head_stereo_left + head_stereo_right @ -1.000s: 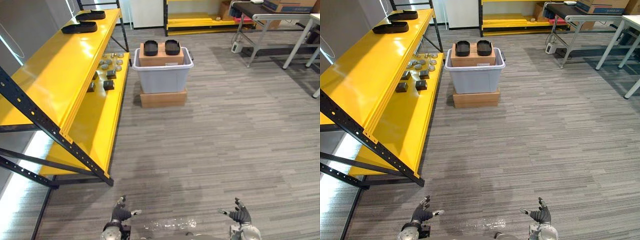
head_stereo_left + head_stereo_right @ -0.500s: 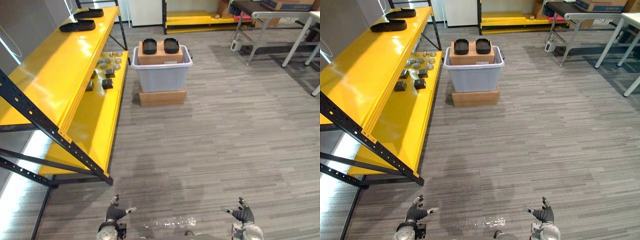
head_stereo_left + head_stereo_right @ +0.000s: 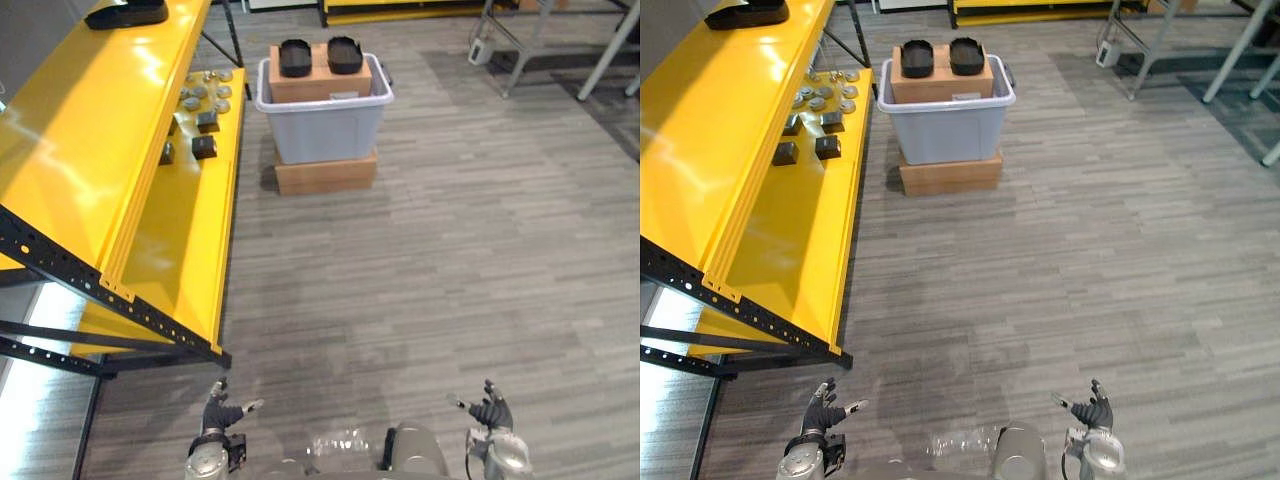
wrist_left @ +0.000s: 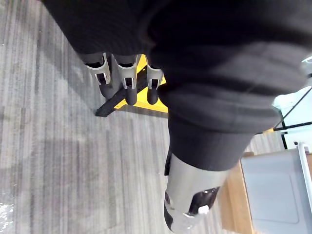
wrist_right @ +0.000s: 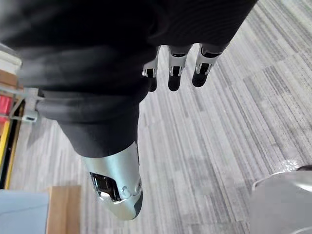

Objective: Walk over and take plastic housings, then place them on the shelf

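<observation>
Both hands are hanging low, fingers loosely spread and holding nothing; the left hand (image 3: 218,413) is hovering near the foot of the yellow shelf (image 3: 90,130), the right hand (image 3: 489,413) over the floor (image 3: 450,260); two black plastic housings (image 3: 294,57) are sitting on a cardboard box (image 3: 320,85) in a grey bin (image 3: 330,130), well ahead of both hands; another housing (image 3: 127,12) is lying on the shelf, far ahead of the left hand

The shelf (image 3: 90,150) is bright yellow, its frame (image 3: 60,270) black with a row of holes. The housings (image 3: 295,57) are black, as is the top housing (image 3: 127,12). The box (image 3: 320,85) is tan, the bin (image 3: 325,125) pale grey, the lower box (image 3: 325,173) brown. The floor (image 3: 450,260) is grey, streaked in fine lighter and darker bands. The parts (image 3: 200,95) are dull grey and dark.
</observation>
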Tool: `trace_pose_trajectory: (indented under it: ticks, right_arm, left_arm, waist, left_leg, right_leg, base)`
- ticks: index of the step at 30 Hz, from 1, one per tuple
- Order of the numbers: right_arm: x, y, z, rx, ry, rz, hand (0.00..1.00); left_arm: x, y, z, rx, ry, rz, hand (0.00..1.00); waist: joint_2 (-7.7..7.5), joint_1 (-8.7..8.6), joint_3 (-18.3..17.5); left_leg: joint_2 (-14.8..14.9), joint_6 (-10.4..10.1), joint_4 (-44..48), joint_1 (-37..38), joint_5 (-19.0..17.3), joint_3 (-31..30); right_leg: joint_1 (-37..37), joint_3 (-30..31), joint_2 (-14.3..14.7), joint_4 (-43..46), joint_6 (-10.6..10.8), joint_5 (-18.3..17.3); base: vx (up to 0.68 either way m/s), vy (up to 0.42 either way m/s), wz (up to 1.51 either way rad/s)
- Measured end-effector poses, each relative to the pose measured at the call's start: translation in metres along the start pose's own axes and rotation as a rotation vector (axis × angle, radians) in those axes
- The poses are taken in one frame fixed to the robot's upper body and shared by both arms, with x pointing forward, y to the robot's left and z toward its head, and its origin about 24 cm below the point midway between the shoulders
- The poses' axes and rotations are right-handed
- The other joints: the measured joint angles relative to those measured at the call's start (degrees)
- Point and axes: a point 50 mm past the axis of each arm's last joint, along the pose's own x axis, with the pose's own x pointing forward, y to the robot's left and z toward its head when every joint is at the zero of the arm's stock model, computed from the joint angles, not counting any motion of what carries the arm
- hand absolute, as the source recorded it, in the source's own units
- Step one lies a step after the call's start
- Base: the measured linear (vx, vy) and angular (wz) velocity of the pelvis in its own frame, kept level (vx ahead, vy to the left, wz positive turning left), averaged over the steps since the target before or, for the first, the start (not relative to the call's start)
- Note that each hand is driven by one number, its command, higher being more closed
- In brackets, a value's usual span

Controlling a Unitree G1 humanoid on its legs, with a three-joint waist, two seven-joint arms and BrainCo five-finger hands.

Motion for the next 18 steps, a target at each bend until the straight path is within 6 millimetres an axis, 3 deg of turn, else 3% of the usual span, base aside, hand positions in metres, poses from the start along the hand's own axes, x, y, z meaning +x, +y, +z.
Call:
trace_pose_trajectory:
  ticks: [1,2,3,4,5,6,7,9,10,12,13,16,17,18]
  right_arm:
    - [-0.004,-0.002,-0.004,-0.004,0.006,-0.005,0.00]
    - [-0.002,-0.009,-0.002,-0.016,0.002,-0.021,0.00]
    - [0.002,-0.005,0.008,-0.005,-0.028,-0.022,0.00]
    - [0.003,-0.004,0.012,-0.002,-0.040,-0.018,0.00]
    - [0.004,-0.002,0.014,0.000,-0.048,-0.014,0.00]
    - [0.004,-0.002,0.014,-0.001,-0.045,-0.012,0.00]
    - [0.004,-0.002,0.014,0.000,-0.045,-0.012,0.00]
    - [0.003,0.002,0.012,0.021,-0.039,-0.006,0.00]
    - [0.002,0.003,0.009,0.046,-0.029,-0.008,0.00]
    - [0.002,0.005,0.010,0.056,-0.032,-0.007,0.00]
    - [0.003,0.005,0.011,0.058,-0.033,-0.007,0.00]
    - [0.004,0.007,0.009,0.073,-0.016,-0.008,0.00]
    - [0.004,0.008,0.006,0.081,-0.004,-0.013,0.00]
    - [0.003,0.007,0.006,0.081,-0.003,-0.016,0.00]
  left_arm:
    - [0.000,0.002,-0.001,0.008,0.001,0.009,0.00]
    - [0.001,-0.006,0.000,-0.003,0.005,-0.002,0.00]
    - [0.004,-0.009,0.006,0.002,-0.014,-0.012,0.00]
    - [0.004,-0.009,0.007,0.003,-0.018,-0.014,0.00]
    - [0.004,-0.011,0.006,0.004,-0.018,-0.016,0.00]
    - [0.002,-0.013,0.002,0.001,-0.001,-0.018,0.00]
    - [0.001,-0.014,0.000,-0.001,0.007,-0.021,0.00]
    - [0.000,-0.014,-0.004,-0.003,0.019,-0.021,0.00]
    - [-0.003,-0.014,-0.009,-0.003,0.031,-0.020,0.00]
    - [-0.006,-0.012,-0.015,-0.001,0.049,-0.016,0.00]
    - [-0.007,-0.011,-0.016,-0.001,0.054,-0.014,0.00]
    - [-0.012,-0.008,-0.025,-0.006,0.083,-0.002,0.00]
    - [-0.014,-0.009,-0.029,-0.008,0.096,0.000,0.00]
    - [-0.016,-0.010,-0.031,-0.011,0.103,-0.003,0.00]
  waist:
    - [-1.84,-0.19,-0.35]
    - [0.20,-0.48,0.42]
    - [0.70,-1.32,0.78]
    - [0.64,-1.61,0.82]
    - [0.64,-1.62,0.84]
    - [1.15,-1.24,0.97]
    - [1.25,-1.37,1.28]
    - [1.46,-0.10,1.91]
    - [-0.30,1.43,2.59]
    - [-1.00,2.29,2.58]
    - [-1.07,2.77,2.61]
    - [-1.56,4.97,3.00]
    - [-2.25,5.17,3.18]
    - [-1.43,5.43,2.76]
  left_leg:
    - [-0.46,-2.36,-0.15,3.00,-0.44,-0.34]
    - [1.02,-3.09,0.61,4.43,-0.87,-1.18]
    - [1.95,-6.41,3.33,3.28,2.07,-1.78]
    - [1.89,-6.33,5.31,2.58,4.01,-2.41]
    - [2.46,-4.69,13.27,0.16,8.81,-2.89]
    - [5.35,-4.48,27.26,-5.60,16.41,-3.37]
    - [7.54,-3.80,35.81,-9.32,18.13,-3.64]
    - [12.61,-0.62,57.64,-18.12,14.63,-2.39]
    - [13.10,0.27,63.44,-22.90,11.65,-0.88]
    - [11.84,1.90,59.73,-28.90,10.31,0.36]
    - [10.91,1.69,56.35,-30.66,9.58,0.59]
    - [4.62,0.80,32.30,-35.22,7.74,-0.48]
    - [0.84,-0.80,17.95,-34.90,9.20,-3.58]
    - [-1.15,-2.69,6.31,-34.46,11.41,-6.03]
  right_leg:
    - [1.02,3.06,0.92,-7.61,-2.23,10.94]
    - [0.22,2.92,1.88,-2.45,-5.59,13.02]
    - [-1.97,2.81,1.02,4.68,-6.39,7.23]
    - [-2.32,2.60,0.47,7.46,-6.35,4.58]
    - [-1.12,2.58,0.21,10.57,-6.52,0.25]
    - [2.79,1.98,0.29,9.11,-6.73,-2.41]
    - [5.45,1.32,0.99,7.55,-7.06,-3.01]
    - [14.64,0.62,3.50,1.45,-7.76,-3.56]
    - [22.00,1.80,4.70,-4.08,-8.17,-3.52]
    - [28.27,3.14,5.66,-10.10,-8.28,-3.48]
    - [29.66,3.63,5.78,-11.24,-8.27,-3.49]
    - [35.73,7.33,5.51,-15.19,-8.05,-3.83]
    - [38.10,8.97,4.62,-16.84,-7.05,-4.62]
    - [39.87,10.27,4.63,-18.64,-6.20,-5.65]
  base:
    - [0.70,-0.191,0.37]
    - [0.80,-0.237,0.40]
    - [0.48,-0.169,0.32]
    - [0.57,-0.258,0.32]
    - [0.69,-0.339,0.26]
    - [0.58,-0.289,0.27]
    - [0.56,-0.256,0.22]
    - [0.56,-0.233,-0.03]
    - [0.59,-0.207,-0.24]
    - [0.43,-0.094,-0.26]
    - [0.36,-0.032,-0.45]
    - [0.54,0.041,-0.64]
    - [0.46,0.126,-0.69]
    - [0.44,0.148,-0.69]
